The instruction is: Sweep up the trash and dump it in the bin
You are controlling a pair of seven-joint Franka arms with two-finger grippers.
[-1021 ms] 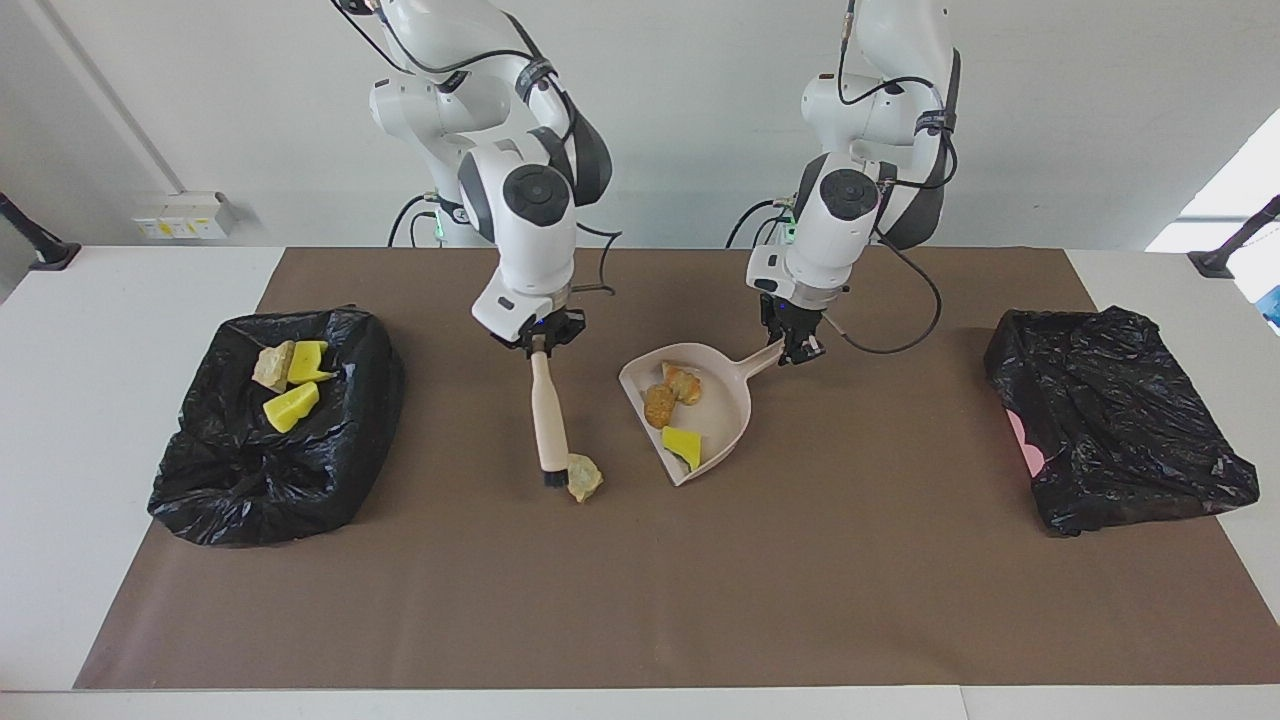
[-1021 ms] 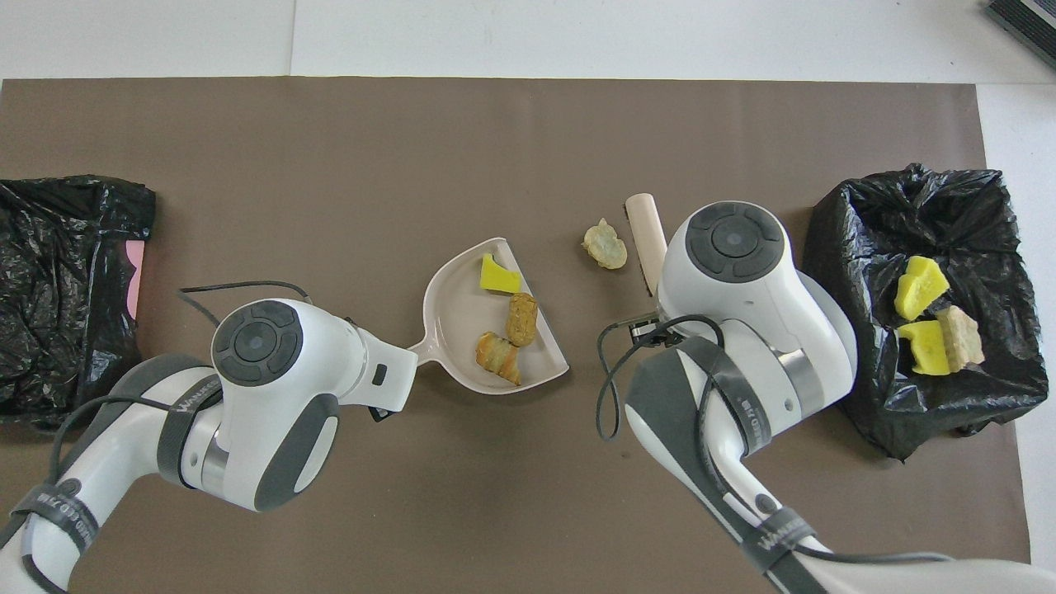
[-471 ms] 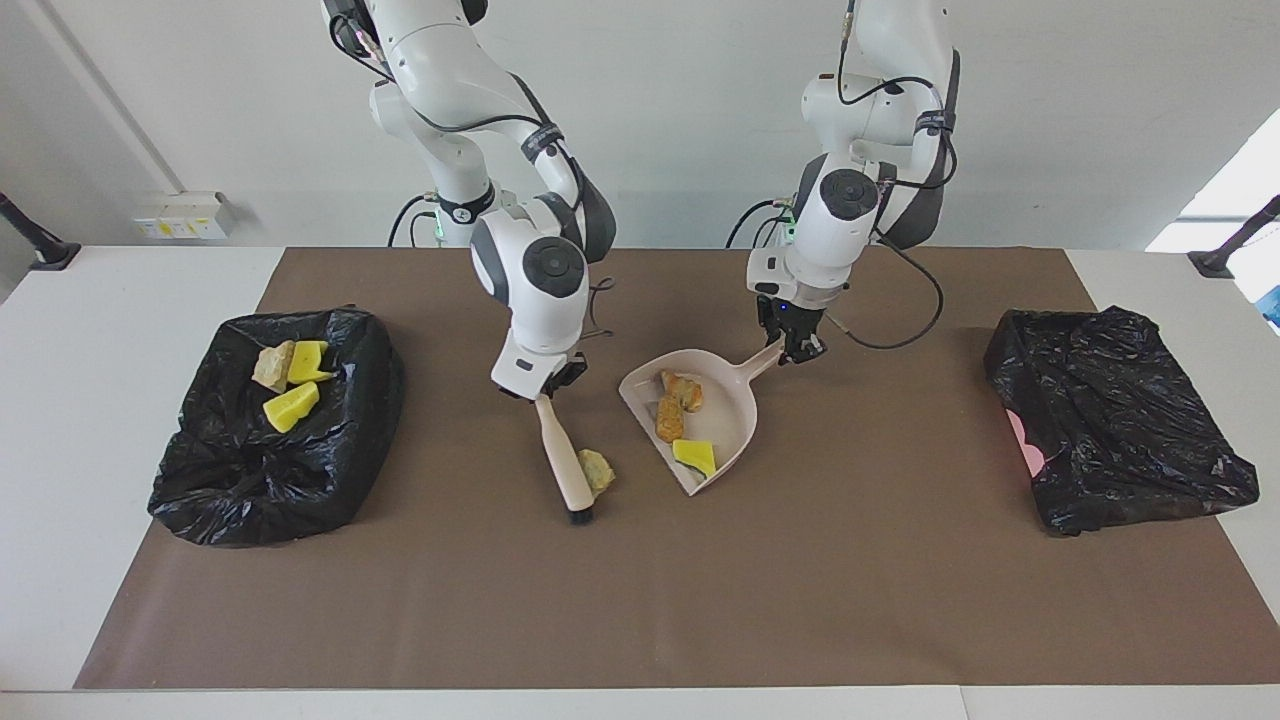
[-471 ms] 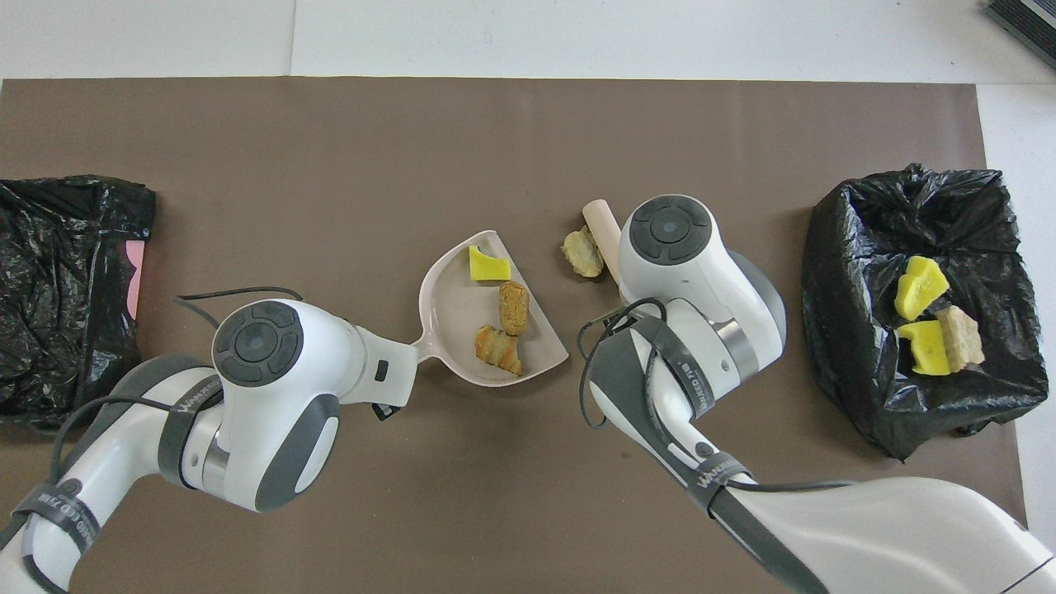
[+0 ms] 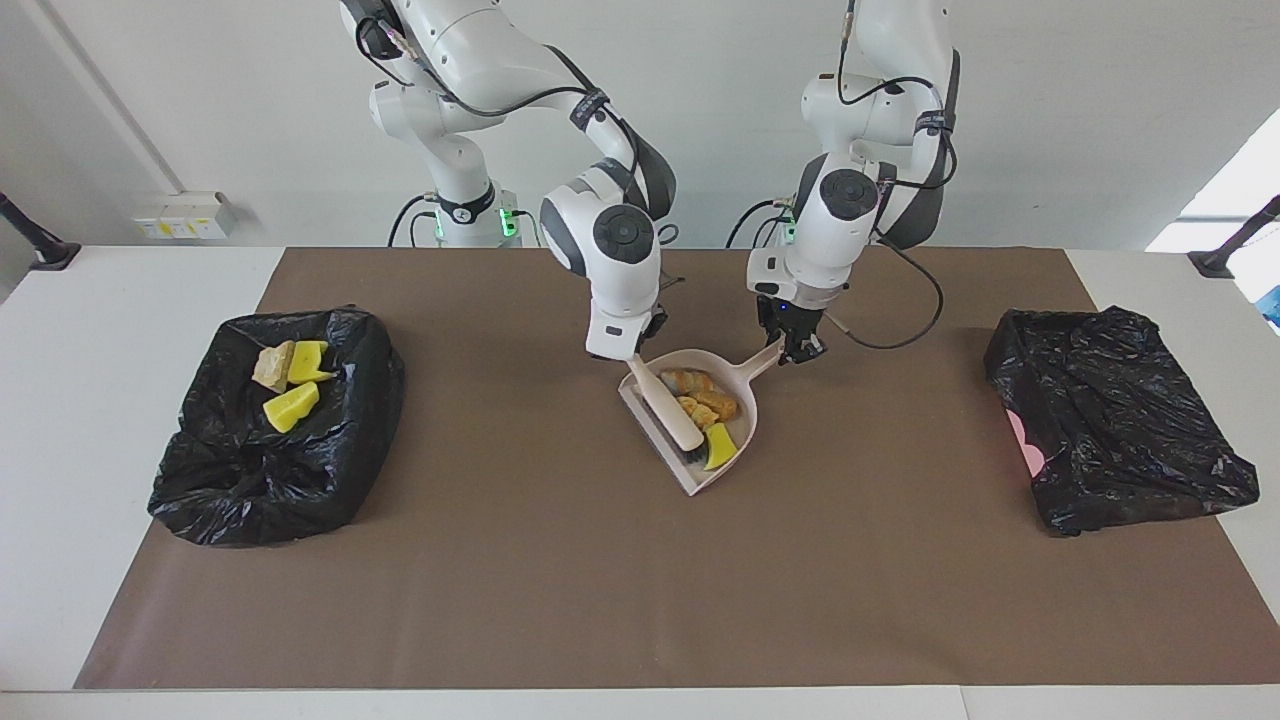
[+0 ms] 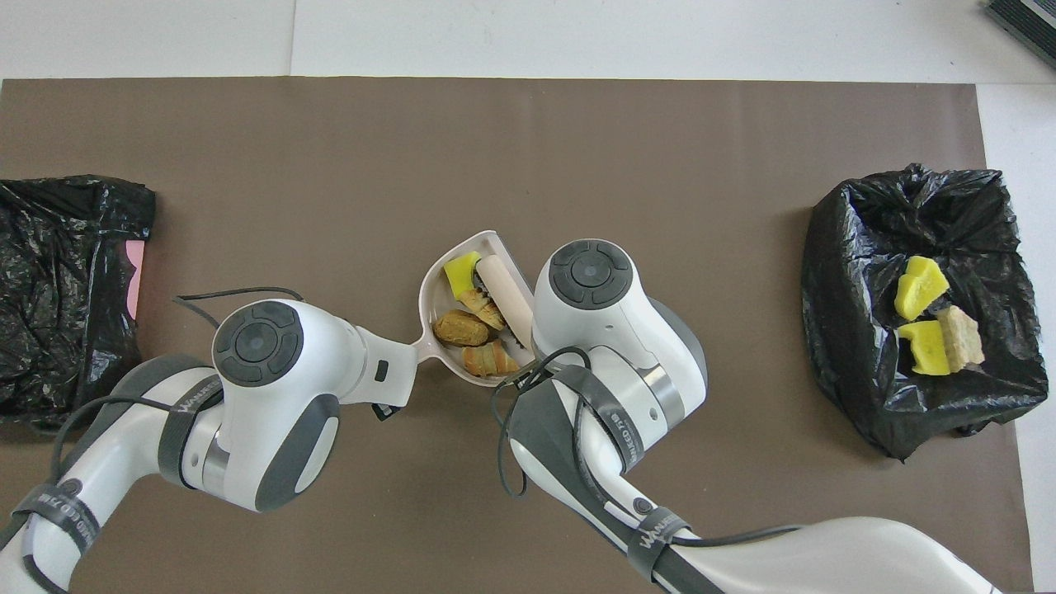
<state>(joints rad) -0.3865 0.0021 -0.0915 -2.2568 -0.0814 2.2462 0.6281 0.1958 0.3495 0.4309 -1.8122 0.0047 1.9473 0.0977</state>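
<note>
My right gripper (image 5: 634,358) hangs low at mid-table, its wrist tipped toward five o'clock in the facing view, fingers clamped. My right arm loops in from eleven o'clock, elbow high. My left gripper (image 5: 797,349) sits low just beside it at three o'clock, fingers pinched shut, forearm dropping steeply from twelve o'clock, its wrist (image 6: 257,342) hiding the fingers from overhead.

text: dark strap on left arm (image 6: 191,407) reads partly "WANKEE" | dark strap on right arm (image 6: 623,425) bears white lettering, not readable | band near right arm's base (image 6: 656,532) at 6 o'clock reads partly "WAN" | wall socket (image 5: 183,214) stickers: unreadable
</note>
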